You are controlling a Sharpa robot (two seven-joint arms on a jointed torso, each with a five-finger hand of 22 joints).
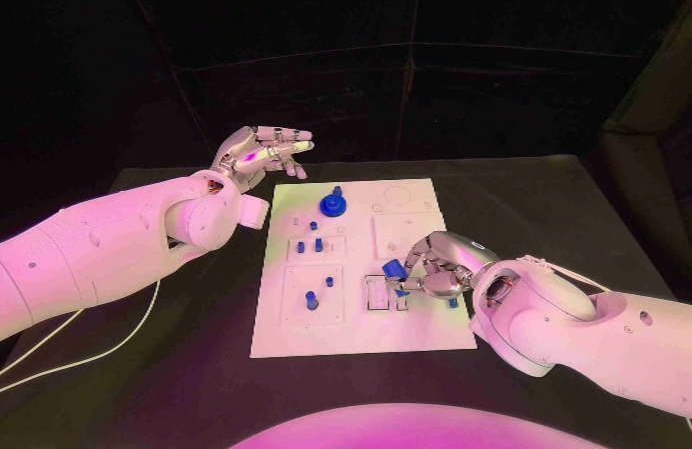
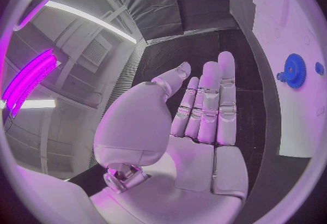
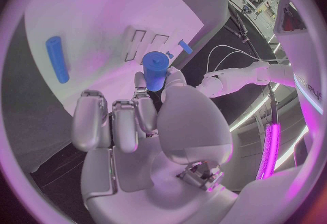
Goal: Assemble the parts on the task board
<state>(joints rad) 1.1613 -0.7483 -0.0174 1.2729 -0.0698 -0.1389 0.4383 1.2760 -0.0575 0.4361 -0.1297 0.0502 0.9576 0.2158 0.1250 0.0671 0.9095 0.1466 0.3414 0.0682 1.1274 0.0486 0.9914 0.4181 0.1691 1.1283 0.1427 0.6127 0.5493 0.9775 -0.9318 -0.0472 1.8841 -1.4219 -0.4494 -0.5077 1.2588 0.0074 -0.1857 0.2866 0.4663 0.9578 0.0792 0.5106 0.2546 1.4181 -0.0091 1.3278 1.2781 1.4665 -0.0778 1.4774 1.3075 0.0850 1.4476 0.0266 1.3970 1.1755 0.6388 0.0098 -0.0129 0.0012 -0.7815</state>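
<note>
Setting is reading as a robotics lab or test cell; a black table (image 1: pixel 577 219) is standing inside an enclosure of dark curtain panels (image 1: pixel 404 59) hanging on a frame; a white task board (image 1: pixel 361 329) is lying at the table's centre; strip lights (image 2: pixel 89 17) are running along a high ceiling; a magenta light bar (image 2: pixel 27 79) is glowing at one side; white cables (image 1: pixel 87 344) are trailing across the table.

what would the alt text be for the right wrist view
The robot's right hand pinches a blue cylinder in its fingers above the white task board. Another blue cylinder lies loose on the board, and the left arm shows beyond it.
</note>
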